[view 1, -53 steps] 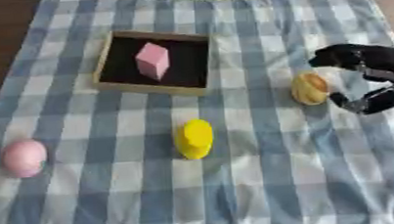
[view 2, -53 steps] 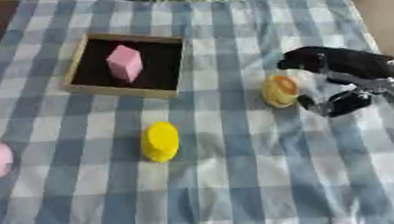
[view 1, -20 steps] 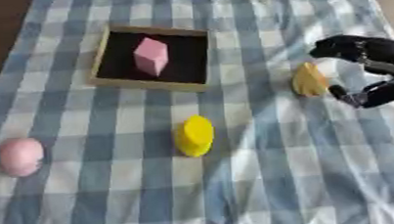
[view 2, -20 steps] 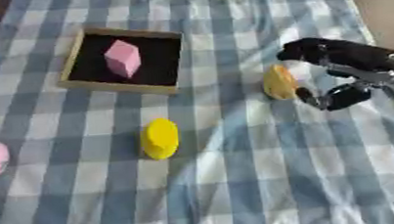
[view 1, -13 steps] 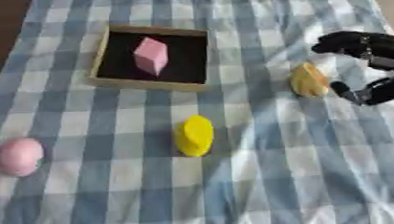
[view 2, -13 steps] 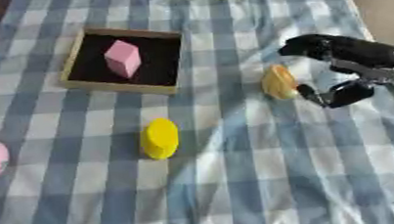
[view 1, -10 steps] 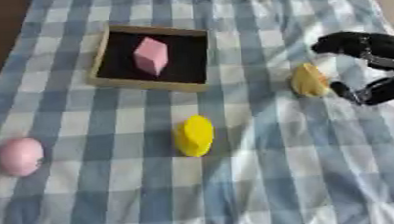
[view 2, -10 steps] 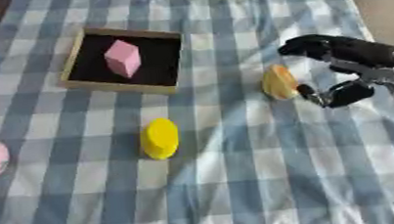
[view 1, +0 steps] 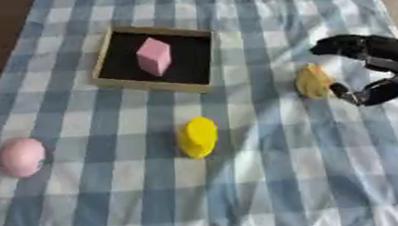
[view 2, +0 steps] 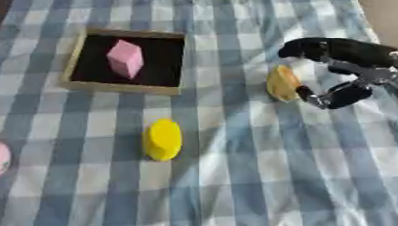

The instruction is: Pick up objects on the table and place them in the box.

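So here we've got the right robot hand (view 2: 343,71) open beside the orange piece (view 2: 282,83) on the right of the checkered surface (view 1: 267,180), fingers above, thumb below, though we can't tell if they touch it. The box (view 1: 114,84) sits upper left with a pink block (view 1: 154,56) inside. A yellow piece (view 1: 198,136) lies mid-cloth, a pink egg shape (view 1: 21,156) far left.

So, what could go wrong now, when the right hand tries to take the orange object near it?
The right hand has its fingers open beside the orange object, not closed on it, so the object may be pushed away or slip. On the carry, it could catch the rim of the box. The pink block already inside leaves less room, so the orange piece might land against it.
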Controlling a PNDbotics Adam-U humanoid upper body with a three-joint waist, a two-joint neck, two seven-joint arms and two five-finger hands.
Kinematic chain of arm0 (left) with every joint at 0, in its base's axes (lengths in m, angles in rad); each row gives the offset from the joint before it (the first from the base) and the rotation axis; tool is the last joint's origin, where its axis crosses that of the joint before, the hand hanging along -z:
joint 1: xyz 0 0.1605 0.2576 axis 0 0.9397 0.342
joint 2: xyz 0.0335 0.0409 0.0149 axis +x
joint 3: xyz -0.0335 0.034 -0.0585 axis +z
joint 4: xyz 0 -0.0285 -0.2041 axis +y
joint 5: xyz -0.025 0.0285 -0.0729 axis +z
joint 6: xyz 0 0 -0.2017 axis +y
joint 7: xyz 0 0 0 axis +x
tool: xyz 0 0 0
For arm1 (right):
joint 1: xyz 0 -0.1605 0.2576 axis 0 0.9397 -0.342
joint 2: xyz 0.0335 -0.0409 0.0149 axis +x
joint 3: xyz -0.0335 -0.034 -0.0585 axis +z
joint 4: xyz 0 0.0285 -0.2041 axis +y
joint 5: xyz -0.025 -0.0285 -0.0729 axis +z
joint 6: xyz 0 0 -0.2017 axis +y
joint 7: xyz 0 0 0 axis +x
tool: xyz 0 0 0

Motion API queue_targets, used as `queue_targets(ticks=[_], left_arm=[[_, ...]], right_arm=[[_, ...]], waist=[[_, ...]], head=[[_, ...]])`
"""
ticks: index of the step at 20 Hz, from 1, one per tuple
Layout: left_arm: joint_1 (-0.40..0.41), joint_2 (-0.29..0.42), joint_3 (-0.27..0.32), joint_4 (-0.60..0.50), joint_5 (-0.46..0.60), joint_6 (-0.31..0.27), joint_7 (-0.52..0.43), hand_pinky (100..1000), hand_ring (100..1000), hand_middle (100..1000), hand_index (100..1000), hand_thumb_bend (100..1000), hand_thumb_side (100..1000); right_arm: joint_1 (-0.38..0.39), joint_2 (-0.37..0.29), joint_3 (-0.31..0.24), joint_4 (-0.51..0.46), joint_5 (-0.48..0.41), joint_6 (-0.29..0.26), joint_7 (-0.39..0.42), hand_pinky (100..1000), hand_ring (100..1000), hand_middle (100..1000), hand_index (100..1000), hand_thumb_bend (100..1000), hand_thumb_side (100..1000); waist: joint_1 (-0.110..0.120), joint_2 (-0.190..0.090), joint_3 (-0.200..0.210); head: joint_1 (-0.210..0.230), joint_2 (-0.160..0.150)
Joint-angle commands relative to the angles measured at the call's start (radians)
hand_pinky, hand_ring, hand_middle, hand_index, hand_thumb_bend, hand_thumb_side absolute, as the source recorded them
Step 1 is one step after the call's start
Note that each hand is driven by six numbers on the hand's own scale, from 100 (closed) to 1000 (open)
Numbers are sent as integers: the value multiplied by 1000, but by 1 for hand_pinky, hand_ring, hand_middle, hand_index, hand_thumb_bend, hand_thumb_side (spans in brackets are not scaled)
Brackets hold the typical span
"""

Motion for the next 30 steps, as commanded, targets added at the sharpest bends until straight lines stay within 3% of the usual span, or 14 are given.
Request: queue_targets(ticks=[1,14,15,16,22,30], left_arm=[[-10,24,2,-13,4,1,-2,793,960,820,839,100,565],[-9,24,2,-13,4,2,-5,794,961,822,839,100,565],[-9,25,3,-13,4,2,-4,794,961,822,839,100,565],[-8,26,4,-13,3,1,-4,794,961,822,839,100,565],[-7,28,6,-13,1,1,-1,794,962,823,840,100,565],[-6,27,6,-14,1,3,0,795,963,824,840,100,565]], right_arm=[[-16,-17,-6,4,6,-126,140,1000,1000,931,1000,100,264],[-14,-14,-6,6,-10,-107,178,1000,1000,923,1000,100,263],[-13,-15,-9,1,-19,-107,179,1000,1000,914,1000,100,327],[-12,-18,-13,-7,-29,-106,179,1000,1000,909,1000,100,251],[8,-42,-38,-81,-115,-90,182,1000,1000,884,1000,100,233],[32,-36,-37,-123,-167,-66,250,1000,1000,882,1000,100,234]], waist=[[-12,0,1],[-13,2,-3],[-13,2,-3],[-14,2,-4],[-18,-3,-11],[-17,-8,-14]], head=[[-2,4],[1,4],[2,4],[3,4],[7,4],[6,4]])
